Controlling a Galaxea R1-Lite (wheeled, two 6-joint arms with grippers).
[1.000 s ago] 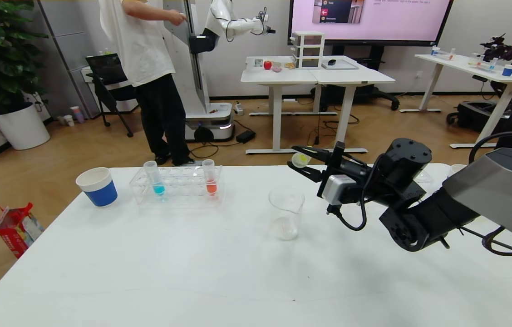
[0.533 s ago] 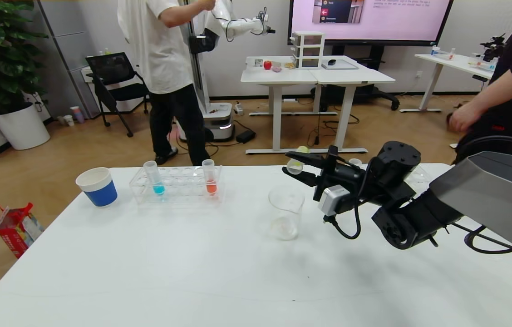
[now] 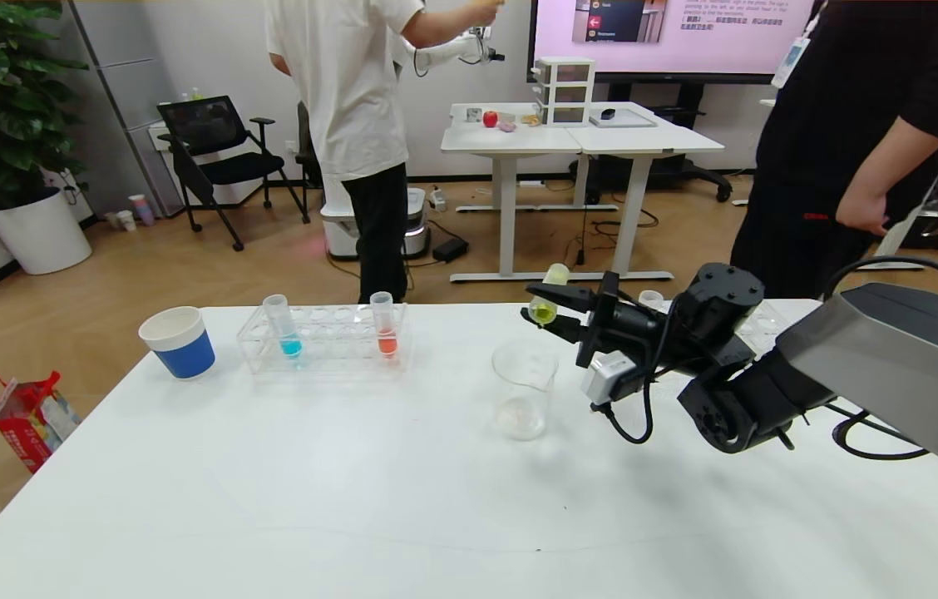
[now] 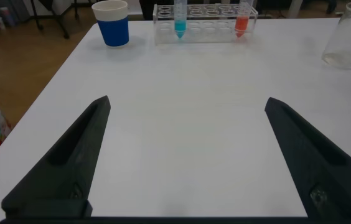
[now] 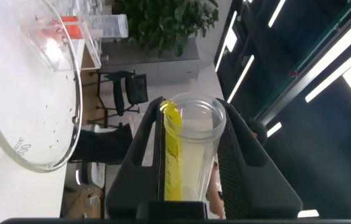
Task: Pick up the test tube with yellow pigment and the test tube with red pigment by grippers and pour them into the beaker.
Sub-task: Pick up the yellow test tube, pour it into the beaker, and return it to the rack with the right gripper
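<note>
My right gripper (image 3: 546,304) is shut on the test tube with yellow pigment (image 3: 545,309), holding it tilted just above and behind the beaker's far rim. In the right wrist view the tube (image 5: 191,155) sits between both fingers, and a yellow streak runs along its wall to the lip. The clear beaker (image 3: 524,389) stands mid-table; its rim (image 5: 32,93) is close beside the tube. The test tube with red pigment (image 3: 386,331) stands upright in a clear rack (image 3: 323,343). My left gripper (image 4: 186,102) hovers open over bare table.
A cyan tube (image 3: 287,330) shares the rack, and a blue-and-white paper cup (image 3: 179,342) stands left of it. A person in black (image 3: 835,166) stands at the table's far right corner. Another in white (image 3: 352,100) is farther back.
My right wrist has turned, and the yellow tube's mouth now tips down towards the head camera. The gripper shifted slightly towards the beaker. The person in white moved to the right, the one in black to the left.
</note>
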